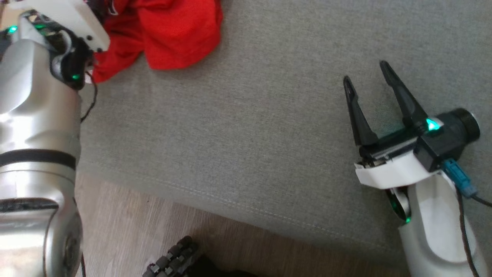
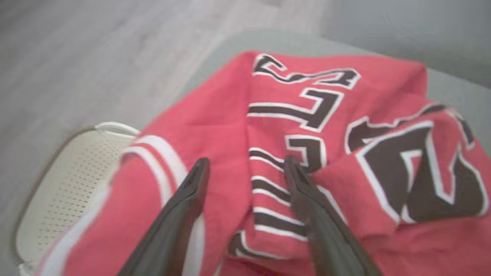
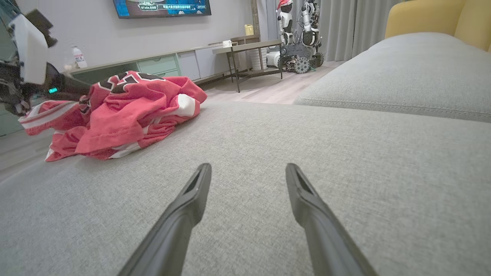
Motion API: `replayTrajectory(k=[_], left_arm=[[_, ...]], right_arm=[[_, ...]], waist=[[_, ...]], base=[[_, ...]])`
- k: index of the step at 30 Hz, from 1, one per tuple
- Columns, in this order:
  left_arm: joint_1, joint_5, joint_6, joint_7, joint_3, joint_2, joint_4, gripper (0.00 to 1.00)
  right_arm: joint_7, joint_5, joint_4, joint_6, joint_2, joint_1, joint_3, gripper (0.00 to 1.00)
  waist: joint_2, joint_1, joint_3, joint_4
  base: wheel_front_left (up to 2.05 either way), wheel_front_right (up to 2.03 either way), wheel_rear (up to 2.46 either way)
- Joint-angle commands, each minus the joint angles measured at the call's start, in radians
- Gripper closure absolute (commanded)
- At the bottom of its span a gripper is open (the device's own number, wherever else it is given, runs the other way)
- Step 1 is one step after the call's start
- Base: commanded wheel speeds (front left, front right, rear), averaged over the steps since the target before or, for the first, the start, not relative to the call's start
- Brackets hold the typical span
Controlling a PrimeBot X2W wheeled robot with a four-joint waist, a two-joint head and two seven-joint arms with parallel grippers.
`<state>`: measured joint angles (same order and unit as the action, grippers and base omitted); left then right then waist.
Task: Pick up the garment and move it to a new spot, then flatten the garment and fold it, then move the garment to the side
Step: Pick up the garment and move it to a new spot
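Red garment (image 1: 169, 34) lies crumpled in a heap at the far left of the grey sofa cushion (image 1: 246, 134), near its edge. It's a jersey, with black lettering outlined in white and white stripes along the trim, folds bunched over each other. Left claw (image 2: 246, 163) hangs right over the lettering with its fingers spread apart; whether they touch the cloth I cannot tell. Right claw (image 1: 366, 73) is wide apart too, gripping nothing, low over bare cushion and well apart from the heap. A pale perforated basket (image 2: 65, 180) sits just beside the jersey. Wood floor (image 1: 127, 231) runs below the cushion's seam.
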<state>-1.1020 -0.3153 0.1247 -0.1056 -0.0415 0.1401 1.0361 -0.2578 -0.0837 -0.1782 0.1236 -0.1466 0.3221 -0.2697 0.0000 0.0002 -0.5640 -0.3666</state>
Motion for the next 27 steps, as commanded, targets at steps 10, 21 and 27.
replayTrajectory(k=[10, 21, 27], left_arm=[[-0.011, -0.191, 0.006, -0.028, -0.174, 0.100, -0.011, 1.00], [0.012, -0.334, 0.006, 0.183, -0.284, 0.184, -0.108, 1.00], [-0.005, -0.327, 0.006, 0.286, -0.361, 0.225, -0.199, 1.00]], right_arm=[[-0.004, -0.002, 0.042, 0.007, 0.011, 0.028, -0.020, 0.00], [-0.004, 0.021, 0.038, 0.007, 0.042, 0.012, -0.021, 0.00], [-0.004, 0.047, 0.040, 0.007, 0.065, -0.024, -0.011, 0.00]], waist=[[0.0000, -0.0002, -0.030, 0.035], [0.0000, -0.0002, 0.079, 0.059], [0.0000, -0.0002, 0.199, 0.090]], base=[[0.00, 0.00, 0.00], [0.00, 0.00, 0.00], [0.00, 0.00, 0.00]])
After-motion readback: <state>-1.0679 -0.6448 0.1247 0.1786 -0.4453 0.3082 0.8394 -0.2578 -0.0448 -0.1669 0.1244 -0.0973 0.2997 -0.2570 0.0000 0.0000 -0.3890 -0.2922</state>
